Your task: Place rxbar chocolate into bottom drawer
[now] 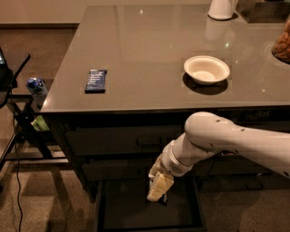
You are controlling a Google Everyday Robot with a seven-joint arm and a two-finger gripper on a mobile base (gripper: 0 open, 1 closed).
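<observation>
The black-wrapped rxbar chocolate (pixel 162 198) shows only as a small dark sliver at the lower tip of the cream-coloured gripper (pixel 159 186). It is too dark against the drawer to say how it is gripped, or whether it is touching the floor. Whether the gripper is spread or pressed together cannot be told either.

The gripper hangs tip-down from a white, rounded arm (pixel 213 140) that comes in from the right. It sits inside the opening of the dark grey bottom drawer (pixel 122 210), which is pulled out beneath it, towards the back of the flat floor. Just above and behind the gripper are the two shallower dark drawer fronts (pixel 113 142), both closed.

Higher up is the grey, glossy countertop (pixel 145 50). Up and to the left of the gripper, near the counter's front edge, lies a blue-wrapped bar (pixel 96 80). Up and to the right stands a round white bowl (pixel 206 69), and a white vessel (pixel 222 8) stands at the far edge. Far left of the gripper, off the counter, a small blue can (pixel 36 88) stands on a dark stand.
</observation>
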